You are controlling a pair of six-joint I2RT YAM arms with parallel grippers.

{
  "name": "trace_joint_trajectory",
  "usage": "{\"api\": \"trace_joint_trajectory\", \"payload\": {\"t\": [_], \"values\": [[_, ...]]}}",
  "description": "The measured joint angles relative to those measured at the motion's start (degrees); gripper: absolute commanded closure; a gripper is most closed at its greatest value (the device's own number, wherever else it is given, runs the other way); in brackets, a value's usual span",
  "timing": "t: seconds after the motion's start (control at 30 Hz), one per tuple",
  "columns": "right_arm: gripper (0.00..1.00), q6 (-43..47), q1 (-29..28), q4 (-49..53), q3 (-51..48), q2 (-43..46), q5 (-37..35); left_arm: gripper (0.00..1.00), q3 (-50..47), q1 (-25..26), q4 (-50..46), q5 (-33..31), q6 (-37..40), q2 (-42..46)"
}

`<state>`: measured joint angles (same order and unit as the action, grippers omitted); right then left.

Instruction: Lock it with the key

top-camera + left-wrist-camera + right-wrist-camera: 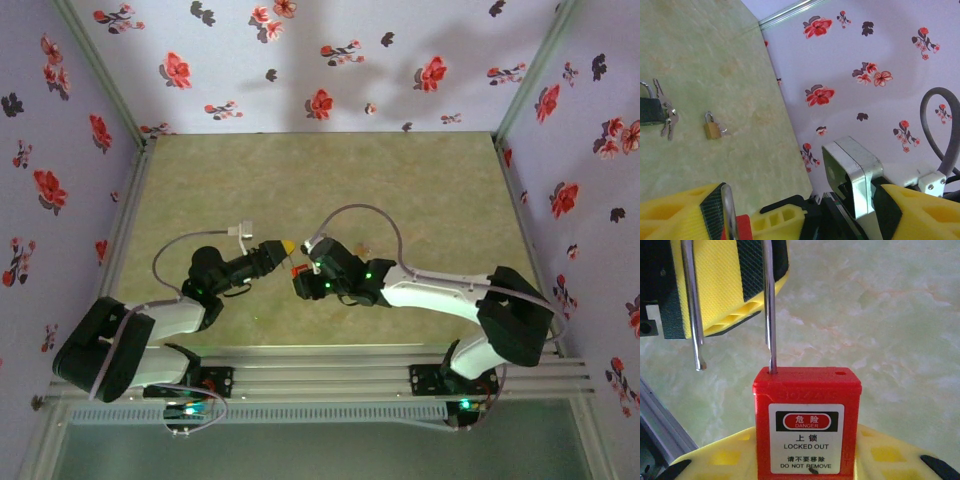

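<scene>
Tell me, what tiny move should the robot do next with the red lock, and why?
Probably close the left tool on the silver shackle and swing it round. The right tool holds the red padlock upright, but the shackle's free end hangs off to the side, away from its hole, so it cannot push in yet.

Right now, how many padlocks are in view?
3: red padlock in the right tool, small brass padlock on the table, dark padlock cut off at the left wrist view's edge; others may be hidden.
</scene>
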<state>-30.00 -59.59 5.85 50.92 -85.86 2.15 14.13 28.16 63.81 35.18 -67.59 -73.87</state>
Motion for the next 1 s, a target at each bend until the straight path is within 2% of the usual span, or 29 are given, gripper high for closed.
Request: {"api": "trace_joint_trajectory", "payload": {"t": [0.3,1.0], "values": [[1.00,0.00,-0.11,-0.48,0.04,-0.42,-0.24,0.25,0.00,-0.07,-0.46,-0.09,0.02,0.00],[1.00,-0.07,0.13,0.50,-1.40,3.15,-3.78,0.27,0.00,-0.04,1.75,0.92,0.02,0.79]]}}
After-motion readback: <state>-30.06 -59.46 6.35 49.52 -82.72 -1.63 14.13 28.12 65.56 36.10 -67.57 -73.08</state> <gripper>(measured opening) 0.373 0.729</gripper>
